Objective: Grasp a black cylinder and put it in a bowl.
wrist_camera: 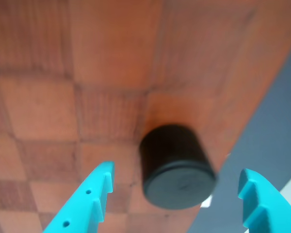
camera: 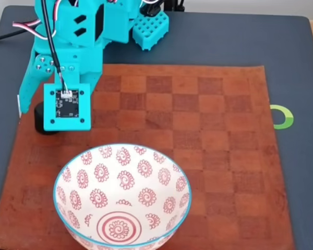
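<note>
Wrist view: pincer (wrist_camera: 177, 194) open, teal fingers wide apart, one at lower left (wrist_camera: 94, 199), one at lower right (wrist_camera: 262, 204). Cylinder (wrist_camera: 177, 167) sits between them, touching neither as far as visible; gap on both sides. Cylinder is black, matte, flat closed end facing the camera, slightly blurred. It rests on the brown checkered mat (wrist_camera: 87, 73), close to the mat's edge; dark grey table (wrist_camera: 276, 131) shows just past it at right. A small white patch shows beside the cylinder's lower right; cannot tell what it is.

Fixed view: teal arm (camera: 73, 41) comes in from the top left, leaning over the mat's left edge. A square teal camera mount with a black board (camera: 68, 107) faces up and hides part of the gripper. Cylinder (camera: 41, 120) pokes out at the mount's left side, only a dark sliver seen, standing on the mat (camera: 198, 130) near its left border. Bowl (camera: 122, 200) is at bottom centre of the mat, upright, white with red spiral flowers, red rings in the centre, light blue rim, bottom edge cut by the frame. Bowl holds nothing. Cylinder is up-left of the bowl, near it but apart. Green-white ring mark (camera: 283, 116) on the table at right, off the mat. Teal studded block (camera: 150, 28) at the top by the arm's base.
</note>
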### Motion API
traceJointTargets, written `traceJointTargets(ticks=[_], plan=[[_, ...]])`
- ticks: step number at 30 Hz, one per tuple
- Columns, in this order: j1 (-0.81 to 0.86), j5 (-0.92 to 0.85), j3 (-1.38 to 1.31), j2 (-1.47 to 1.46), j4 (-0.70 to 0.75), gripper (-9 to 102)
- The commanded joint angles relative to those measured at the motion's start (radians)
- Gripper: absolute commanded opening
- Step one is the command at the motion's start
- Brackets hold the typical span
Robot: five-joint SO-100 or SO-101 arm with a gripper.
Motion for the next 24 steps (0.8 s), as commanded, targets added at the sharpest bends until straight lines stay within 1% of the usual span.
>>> traceJointTargets(ticks=[1, 8, 24], plan=[[0.006, 0.008, -0.029, 0.005, -0.017, 32], [0.038, -0.008, -0.014, 0.003, -0.015, 32], [0.032, 0.006, -0.031, -0.071, -0.017, 32]])
